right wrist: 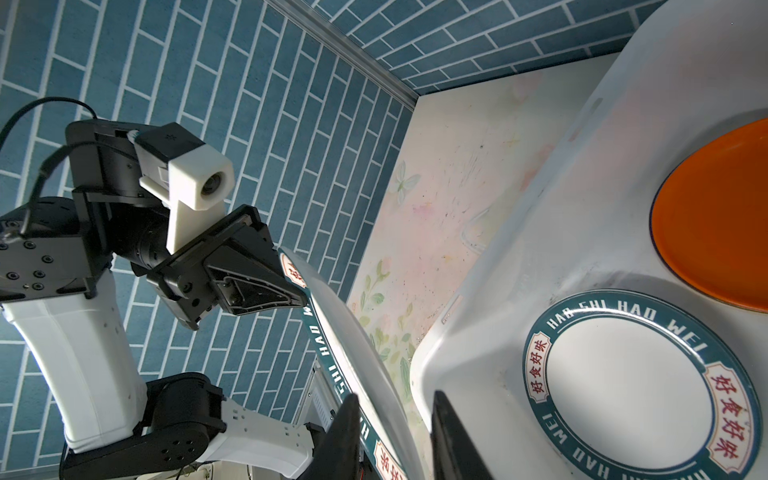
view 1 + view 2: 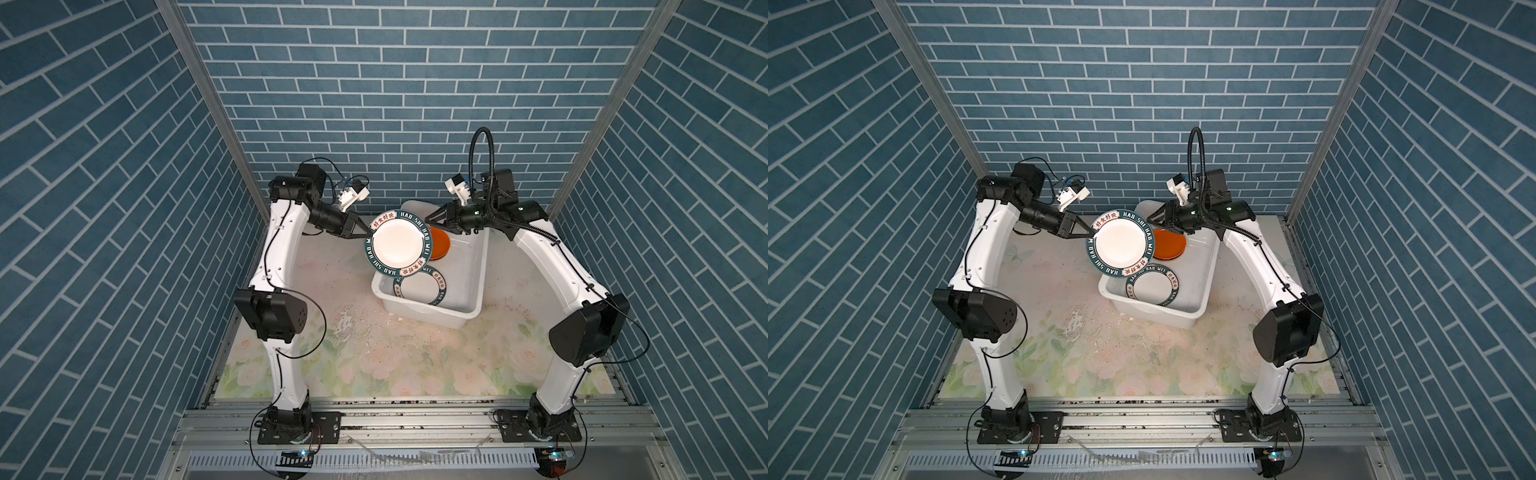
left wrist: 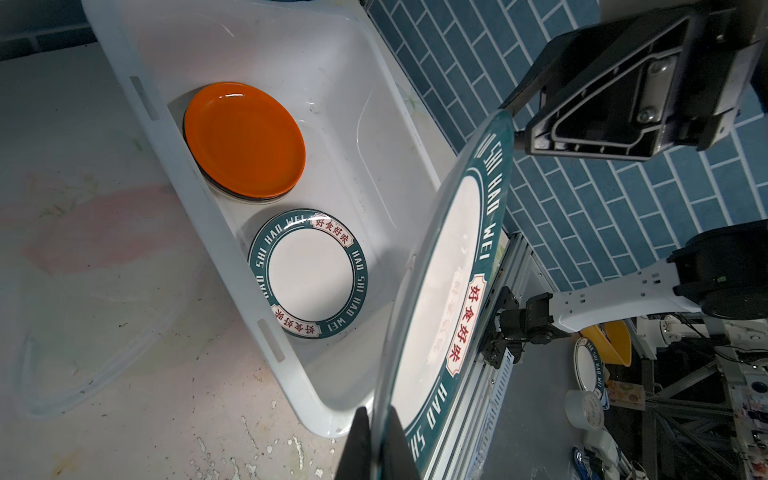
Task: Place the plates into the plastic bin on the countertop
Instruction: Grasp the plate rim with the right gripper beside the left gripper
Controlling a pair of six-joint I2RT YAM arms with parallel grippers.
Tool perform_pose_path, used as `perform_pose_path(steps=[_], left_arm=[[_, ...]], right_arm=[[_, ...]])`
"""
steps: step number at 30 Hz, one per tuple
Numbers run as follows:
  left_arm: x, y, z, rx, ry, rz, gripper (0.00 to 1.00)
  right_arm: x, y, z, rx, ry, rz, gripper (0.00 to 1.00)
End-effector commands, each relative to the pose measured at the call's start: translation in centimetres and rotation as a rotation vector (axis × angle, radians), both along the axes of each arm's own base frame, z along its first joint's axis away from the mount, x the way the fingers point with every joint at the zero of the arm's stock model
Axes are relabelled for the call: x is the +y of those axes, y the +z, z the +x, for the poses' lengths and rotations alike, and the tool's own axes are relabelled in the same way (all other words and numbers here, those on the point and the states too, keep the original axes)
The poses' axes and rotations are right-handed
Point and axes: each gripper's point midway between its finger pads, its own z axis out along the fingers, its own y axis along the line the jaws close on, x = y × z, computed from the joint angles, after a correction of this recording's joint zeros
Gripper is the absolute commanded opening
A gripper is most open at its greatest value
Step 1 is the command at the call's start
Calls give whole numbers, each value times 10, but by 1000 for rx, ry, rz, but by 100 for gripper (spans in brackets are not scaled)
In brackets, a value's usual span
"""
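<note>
Green-rimmed plate [image 2: 398, 243] in left end effector [image 2: 369, 231]; right end effector [image 2: 429, 220] straddles rim.

Orange plate [image 3: 244, 139], white bin [image 3: 353, 83]

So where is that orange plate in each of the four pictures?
In a top view: orange plate, a sliver in the white bin behind the lifted plate.
In a top view: same spot, more showing.
Left wrist view: whole, in the bin.
Right wrist view: partly cut off by the picture's edge.
Shared landmark: the green-rimmed plate lying flat beside it.
</note>
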Motion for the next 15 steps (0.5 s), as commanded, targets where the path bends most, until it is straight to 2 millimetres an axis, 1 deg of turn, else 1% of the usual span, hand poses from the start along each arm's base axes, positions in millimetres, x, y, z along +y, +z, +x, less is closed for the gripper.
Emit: perform_pose_path(steps=[1, 6, 12, 15], left_arm=[[-9, 12, -9, 11, -25, -68, 0], [-10, 6, -8, 37, -28, -76, 0], [-14, 1, -5, 65, -33, -91, 0], [-15, 0, -6, 72, -36, -97, 0]], right_arm=[[0, 1, -14, -16, 29, -21, 29], [2, -2, -19, -7, 45, -29, 27], [0, -8, -23, 3, 47, -52, 25], [-1, -11, -23, 4, 45, -61, 21]])
